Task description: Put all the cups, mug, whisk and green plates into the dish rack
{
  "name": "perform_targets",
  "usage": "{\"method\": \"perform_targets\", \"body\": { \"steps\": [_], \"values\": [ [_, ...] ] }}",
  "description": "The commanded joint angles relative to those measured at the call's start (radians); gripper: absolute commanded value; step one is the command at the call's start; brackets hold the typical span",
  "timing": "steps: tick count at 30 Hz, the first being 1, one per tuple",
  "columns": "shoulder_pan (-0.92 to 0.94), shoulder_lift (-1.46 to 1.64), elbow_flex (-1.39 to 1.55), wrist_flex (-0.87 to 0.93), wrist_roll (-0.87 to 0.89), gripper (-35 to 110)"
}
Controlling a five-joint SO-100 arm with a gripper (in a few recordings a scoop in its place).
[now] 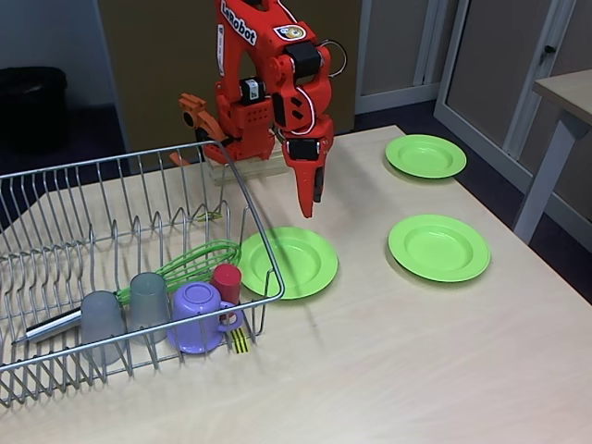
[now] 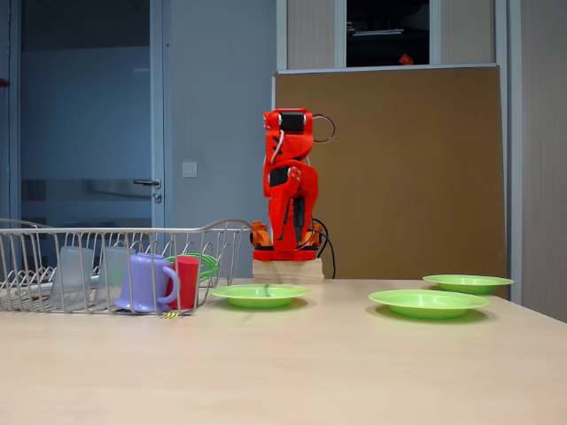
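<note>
Just beside the dish rack (image 1: pixel 55 231), one green plate (image 1: pixel 289 262) under its corner.

You are working in a plain office room, at a pale wood-grain table (image 1: pixel 416 370).

Behind the table you have a brown board panel (image 2: pixel 390 168) against the wall, with a dark window (image 2: pixel 390 31) above it in a fixed view. To the left of it stands a blue-grey door (image 2: pixel 89 133) with a lever handle, and a light switch (image 2: pixel 189 169) on the wall just beside it. The floor (image 1: pixel 490 176) is dark, and a second table (image 1: pixel 564 102) stands at the right edge.
</note>
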Motion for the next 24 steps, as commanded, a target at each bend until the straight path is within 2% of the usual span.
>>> {"method": "perform_targets", "body": {
  "steps": [1,15,24],
  "values": [
    [-0.06,0.021,0.066,-0.098,0.092,25],
    [-0.118,-0.149,0.229,-0.468,0.247,26],
    [-0.075,-0.224,0.25,-0.563,0.235,24]
  ]
}}
